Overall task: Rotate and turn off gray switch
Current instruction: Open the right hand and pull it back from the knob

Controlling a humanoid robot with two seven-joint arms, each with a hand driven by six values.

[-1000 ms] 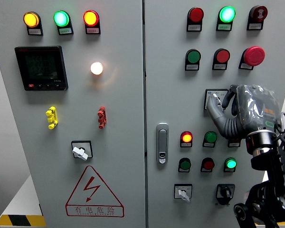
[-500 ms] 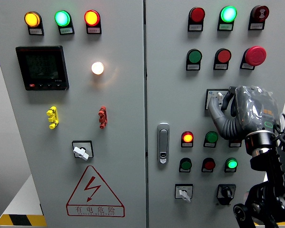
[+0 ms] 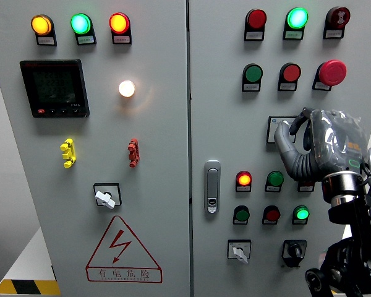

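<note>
On the right cabinet door, a gray rotary switch sits on a square plate [image 3: 272,125] below the row of green and red buttons. My right hand [image 3: 292,128], wrapped in clear plastic, comes up from the lower right and covers it. The thumb [image 3: 283,143] curves up along the plate's left part and the other fingers [image 3: 304,119] curl over from the top, closed around the knob. The knob itself is hidden behind the hand. My left hand does not show.
Two more gray rotary switches sit lower down, one on the left door [image 3: 104,198] and one on the right door [image 3: 237,252], with a black selector [image 3: 292,250] beside the latter. Lit indicator lamps [image 3: 243,180], a red mushroom button [image 3: 331,72] and the door handle [image 3: 211,185] surround the hand.
The gray knob showed between thumb and fingers before; the hand has turned and shifted slightly right, and now hides it.
</note>
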